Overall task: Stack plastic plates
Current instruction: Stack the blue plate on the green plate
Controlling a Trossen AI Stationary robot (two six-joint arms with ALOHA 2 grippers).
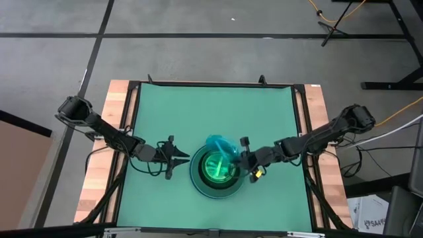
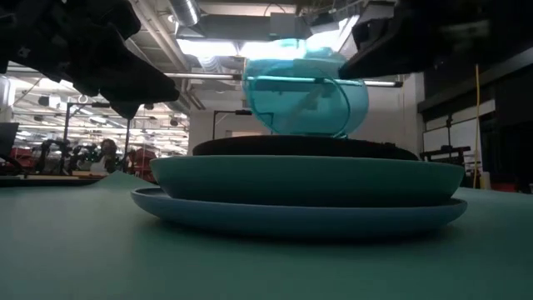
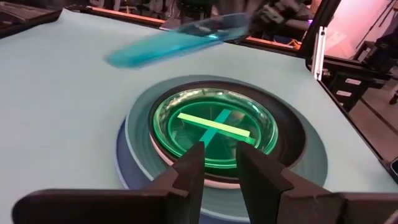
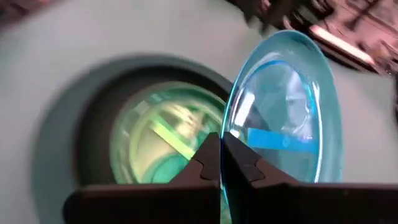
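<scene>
A stack of plates (image 1: 215,173) rests on the green mat: blue plate (image 2: 300,212) lowest, dark-green plate (image 2: 308,179) on it, black plate (image 2: 304,147) above, and the lime-green plate (image 3: 214,127) lying in the top. My right gripper (image 1: 243,158) is shut on the translucent cyan plate (image 1: 220,147), carried tilted above the stack's far side; it also shows in the low view (image 2: 304,96) and the left wrist view (image 3: 177,40). My left gripper (image 1: 182,158) is open, just left of the stack, touching nothing. A white plate is hidden. My right gripper pinches the cyan plate's rim (image 4: 225,140) between its two fingers, on the plate's right edge, coming level from the table's right. The plate is lifted clear, tilted steeply on edge above the stack.
The green mat (image 1: 198,112) has free room on the far half and left of the stack. Wooden table edges (image 1: 99,192) and black frame rails run along both sides. The room beyond shows ceiling lights and equipment.
</scene>
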